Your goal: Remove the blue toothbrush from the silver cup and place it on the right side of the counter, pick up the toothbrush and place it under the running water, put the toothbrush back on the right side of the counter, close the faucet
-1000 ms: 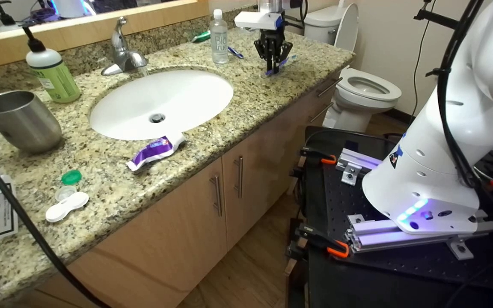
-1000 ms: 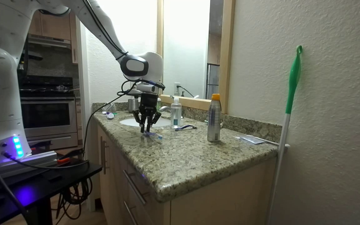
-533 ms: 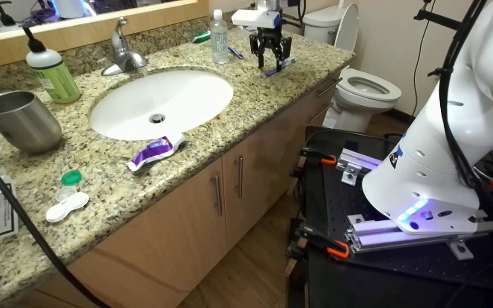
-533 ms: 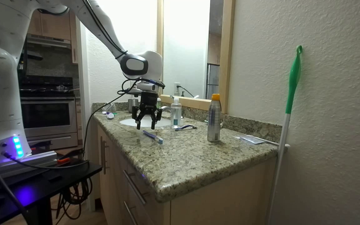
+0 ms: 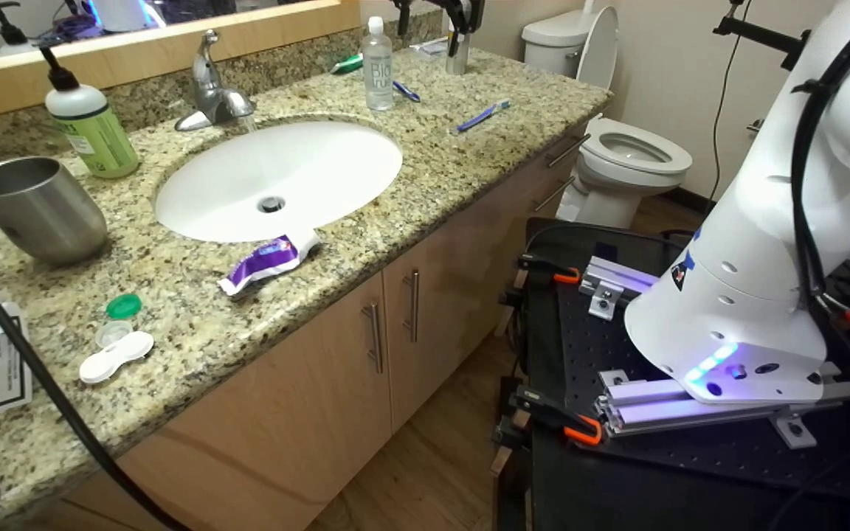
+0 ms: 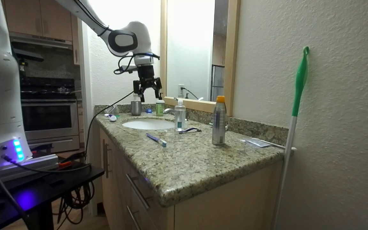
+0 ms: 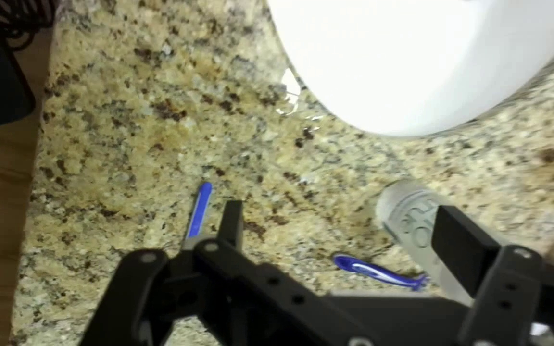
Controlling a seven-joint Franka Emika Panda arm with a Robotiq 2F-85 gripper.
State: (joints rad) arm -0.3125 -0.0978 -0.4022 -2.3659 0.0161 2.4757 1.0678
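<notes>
Here the blue toothbrush (image 6: pixel 156 139) lies on the counter (image 6: pixel 184 169), and the gripper (image 6: pixel 149 97) hangs above, jaws wide apart.

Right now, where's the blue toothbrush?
In an exterior view, the blue toothbrush lies on the counter, right of the sink and the clear bottle.

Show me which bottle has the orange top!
The tall silver bottle in an exterior view: it alone has an orange cap. The clear bottle has a white cap, and the green bottle has a black pump.
</notes>
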